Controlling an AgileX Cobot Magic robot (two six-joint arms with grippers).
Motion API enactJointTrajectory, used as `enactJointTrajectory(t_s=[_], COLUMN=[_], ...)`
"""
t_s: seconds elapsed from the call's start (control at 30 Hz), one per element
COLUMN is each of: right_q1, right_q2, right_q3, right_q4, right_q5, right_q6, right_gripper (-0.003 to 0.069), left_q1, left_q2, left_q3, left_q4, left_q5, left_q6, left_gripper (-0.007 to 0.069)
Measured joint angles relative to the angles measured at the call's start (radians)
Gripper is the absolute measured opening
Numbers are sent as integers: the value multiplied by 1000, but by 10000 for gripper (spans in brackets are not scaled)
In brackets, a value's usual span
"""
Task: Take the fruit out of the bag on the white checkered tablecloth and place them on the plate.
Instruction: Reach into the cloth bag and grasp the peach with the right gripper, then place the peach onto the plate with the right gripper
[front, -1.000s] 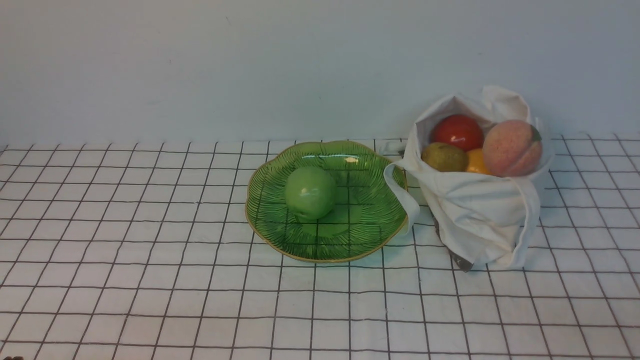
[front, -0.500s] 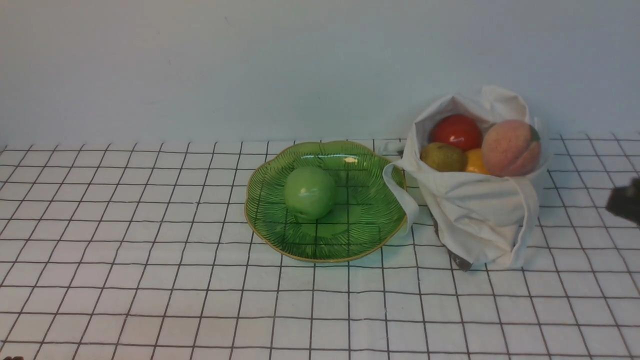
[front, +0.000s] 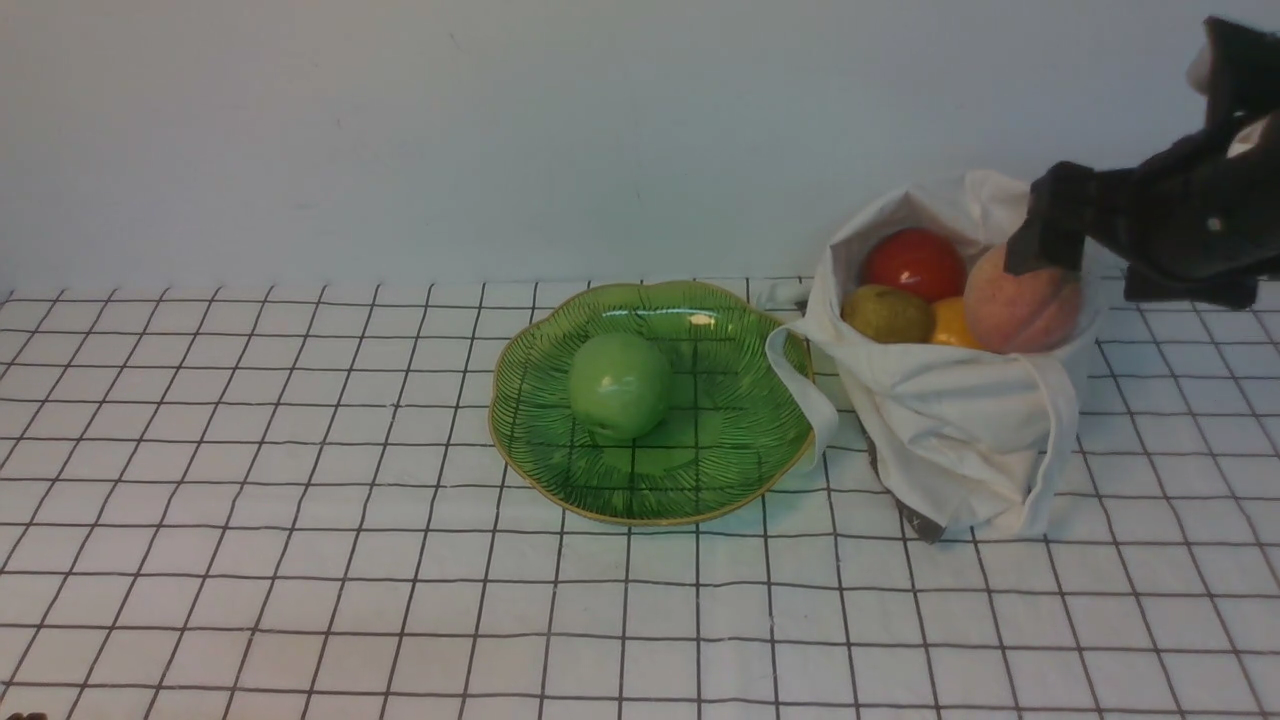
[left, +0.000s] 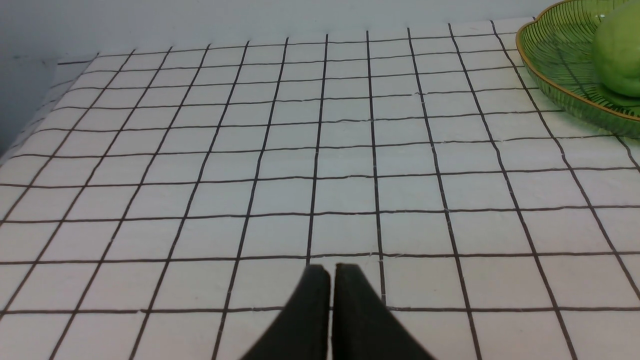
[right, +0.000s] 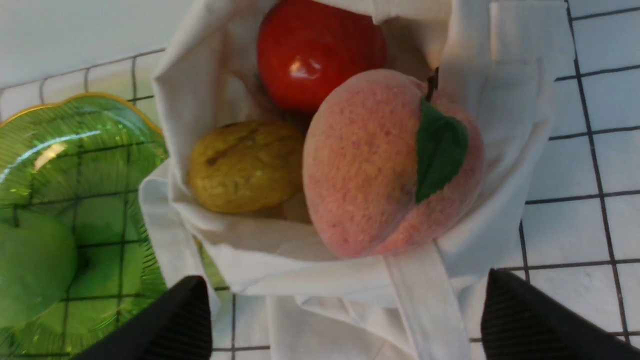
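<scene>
The white bag (front: 960, 440) stands on the white checkered tablecloth (front: 300, 500), right of the green plate (front: 740, 440). It holds the pink peach (front: 1010, 300), a red fruit (front: 915, 262), an olive-brown one (front: 888, 312) and an orange one (front: 950, 322). My right gripper (front: 1080, 265) hovers open just above the peach (right: 365, 195), its black fingers (right: 510, 310) spread wide on either side of the bag's mouth (right: 505, 100). My left gripper (left: 330, 270) is shut and empty over bare cloth, out of the front view.
A green apple-like fruit (front: 620, 385) lies on the plate, left of its middle. A bag handle (front: 800, 390) drapes over the plate's right rim. A pale wall runs behind the table. The plate's edge (left: 550, 85) shows in the left wrist view.
My right arm has come in from the right edge and moved level to above the bag and peach. The fruits, bag and plate have not moved.
</scene>
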Motion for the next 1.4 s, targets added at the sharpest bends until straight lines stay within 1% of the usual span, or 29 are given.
enactJointTrajectory(t_s=[0.13, 0.2, 0.33, 0.57, 0.7, 0.77, 0.9, 1.1, 1.23, 1.4], right_q1=[0, 0, 0, 0, 0, 0, 0, 0, 0, 2], right_q2=[101, 127, 170, 214, 237, 237, 238, 234, 192, 60], right_q3=[-56, -59, -61, -61, -67, -68, -68, -69, -67, -67], right_q4=[-91, -113, -115, -104, -104, -104, -104, -106, -122, -115], right_q5=[-4, -29, -103, -151, -186, -187, -187, -172, -115, -90], right_q6=[64, 83, 100, 101, 102, 100, 100, 98, 97, 96], right_gripper=[691, 691, 691, 685, 668, 657, 609, 609, 609, 609], left_q1=[0, 0, 0, 0, 0, 0, 0, 0, 0, 0], left_q2=[0, 0, 0, 0, 0, 0, 0, 0, 0, 0], left_q3=[0, 0, 0, 0, 0, 0, 0, 0, 0, 0], left_q4=[0, 0, 0, 0, 0, 0, 0, 0, 0, 0], left_q5=[0, 0, 0, 0, 0, 0, 0, 0, 0, 0], left_q6=[0, 0, 0, 0, 0, 0, 0, 0, 0, 0], left_gripper=[-8, -8, -8, -8, -8, -8, -8, -8, -8, -8])
